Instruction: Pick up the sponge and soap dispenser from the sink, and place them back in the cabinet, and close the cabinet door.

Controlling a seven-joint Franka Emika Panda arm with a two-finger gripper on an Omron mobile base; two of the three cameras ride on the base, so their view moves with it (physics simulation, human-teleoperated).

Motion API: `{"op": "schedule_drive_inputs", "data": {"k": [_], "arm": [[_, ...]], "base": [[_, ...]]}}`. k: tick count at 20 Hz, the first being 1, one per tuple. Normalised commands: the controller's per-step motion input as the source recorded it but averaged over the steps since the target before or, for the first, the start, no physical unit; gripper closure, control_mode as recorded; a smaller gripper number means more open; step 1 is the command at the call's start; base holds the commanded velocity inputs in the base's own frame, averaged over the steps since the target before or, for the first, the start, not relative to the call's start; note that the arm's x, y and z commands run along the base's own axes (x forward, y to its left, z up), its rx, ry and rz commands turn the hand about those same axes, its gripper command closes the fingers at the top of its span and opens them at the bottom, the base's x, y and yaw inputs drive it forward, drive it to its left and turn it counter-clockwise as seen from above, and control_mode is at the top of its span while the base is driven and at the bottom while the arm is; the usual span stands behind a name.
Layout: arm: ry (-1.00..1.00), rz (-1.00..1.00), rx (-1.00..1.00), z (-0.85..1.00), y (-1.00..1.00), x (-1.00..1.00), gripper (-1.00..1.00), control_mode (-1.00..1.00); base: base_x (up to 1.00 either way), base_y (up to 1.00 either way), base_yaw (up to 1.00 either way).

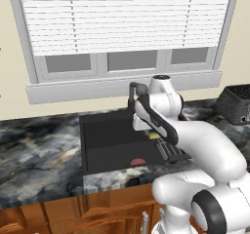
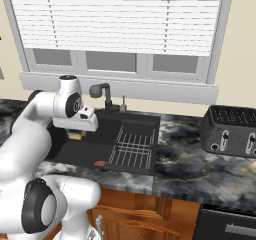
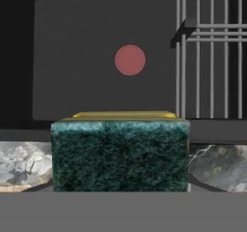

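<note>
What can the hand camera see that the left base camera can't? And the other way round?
Hand view alone: the fuzzy dark-green face of the sponge, right up close, with its yellow layer behind.

Left base view alone: the window blind, the dark faucet, a black toaster on the right, and the robot's white arm bending over the sink.

Both: the black sink, a small red round piece on its floor, the marbled counter along its edge, and a bit of the sponge's yellow.
</note>
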Motion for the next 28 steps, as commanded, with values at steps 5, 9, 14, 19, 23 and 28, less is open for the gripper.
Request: {"op": "schedule_drive_inputs", "data": {"k": [5, 9, 14, 19, 23, 28], "arm": [[-0.05, 0.00, 0.00, 0.30, -0.32, -0.34, 1.00, -1.00], [-0.05, 0.00, 0.00, 0.26, -0.23, -0.36, 1.00, -1.00], [-0.04, 0.00, 0.00, 0.19, -0.12, -0.39, 1.00, -1.00], [-0.04, 0.00, 0.00, 0.19, -0.10, -0.42, 1.00, -1.00], [-0.03, 0.00, 0.00, 0.18, -0.07, -0.33, 1.00, -1.00], [-0.01, 0.00, 0.00, 0.07, -0.02, -0.13, 1.00, 1.00]], "base": [[0.00, 0.00, 0.00], [0.00, 0.00, 0.00], [0.00, 0.00, 0.00], [0.00, 0.00, 0.00], [0.00, 0.00, 0.00], [-0.23, -0.01, 0.00]]}}
